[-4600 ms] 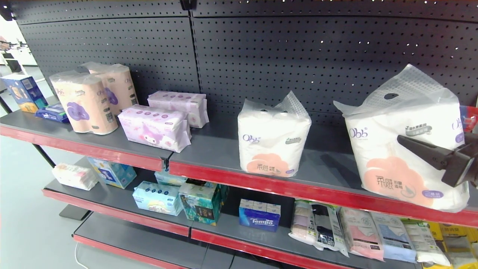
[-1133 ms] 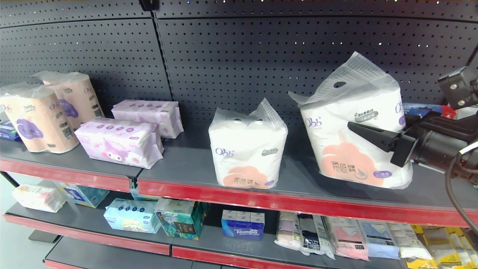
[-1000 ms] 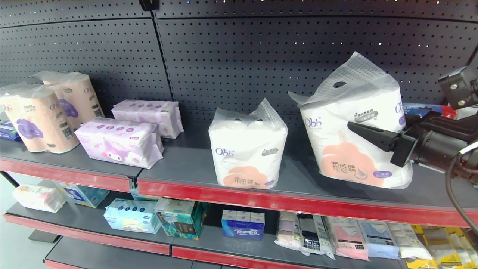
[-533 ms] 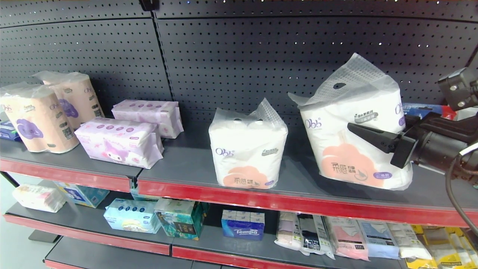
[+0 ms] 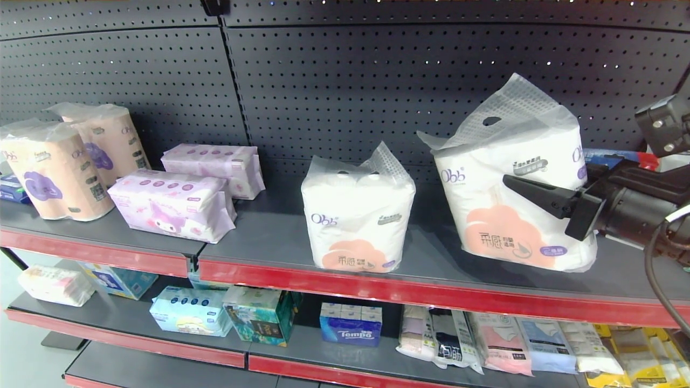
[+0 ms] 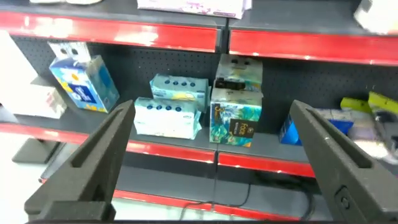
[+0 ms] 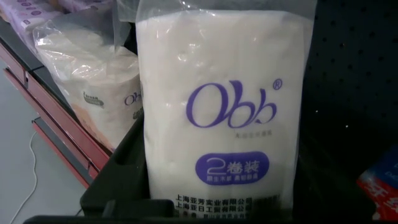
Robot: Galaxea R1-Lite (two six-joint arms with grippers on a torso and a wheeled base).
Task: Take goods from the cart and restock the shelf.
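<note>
Puffy film-wrapped roll pack (image 5: 485,207) in right gripper (image 7: 221,149)

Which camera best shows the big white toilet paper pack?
The head view: the whole large toilet paper pack hangs tilted over the top shelf, right hand gripping it. The right wrist view shows just its side, close up. The left wrist view faces lower shelves.

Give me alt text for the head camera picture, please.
The right gripper clasps a large white toilet-roll pack tilted above the upper shelf. A smaller matching pack stands to its left, with pink and purple tissue packs farther left.
</note>
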